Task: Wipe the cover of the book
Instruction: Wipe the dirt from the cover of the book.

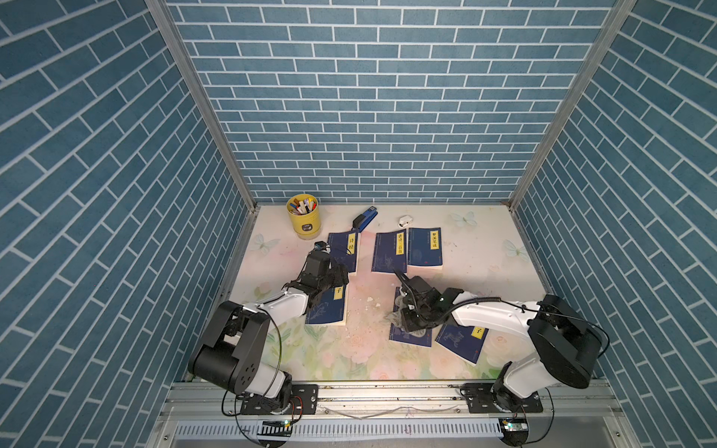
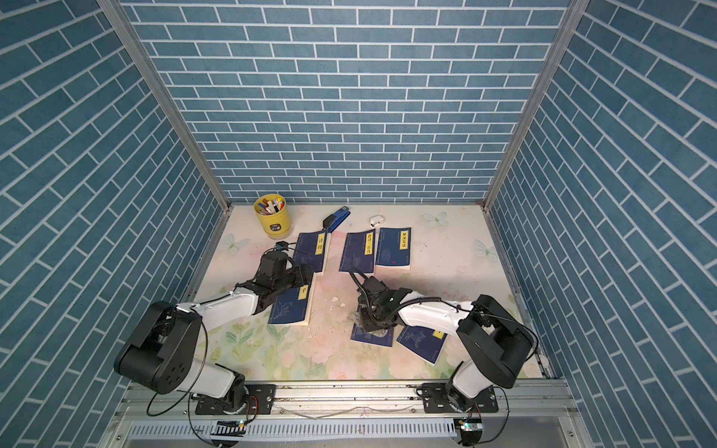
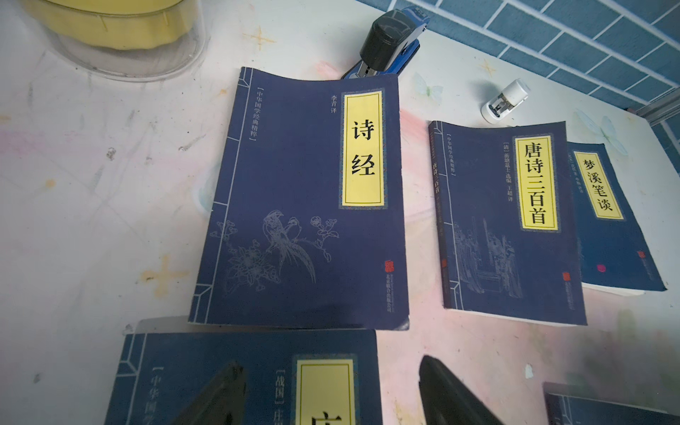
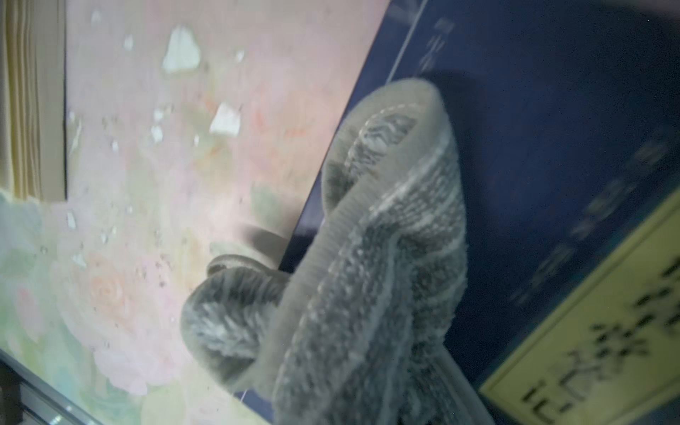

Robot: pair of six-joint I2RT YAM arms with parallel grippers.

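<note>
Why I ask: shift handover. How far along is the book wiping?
Done: the right tool grips the grey cloth. In hand: the cloth lies on the dark-blue book, at its edge. Left: apparently most of that cover; the left tool hovers open over another book.

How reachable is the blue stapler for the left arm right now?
Probably yes: left tool is open and empty, and only the flat 诗经 book lies between it and the stapler. Full stretch may be tight.
</note>
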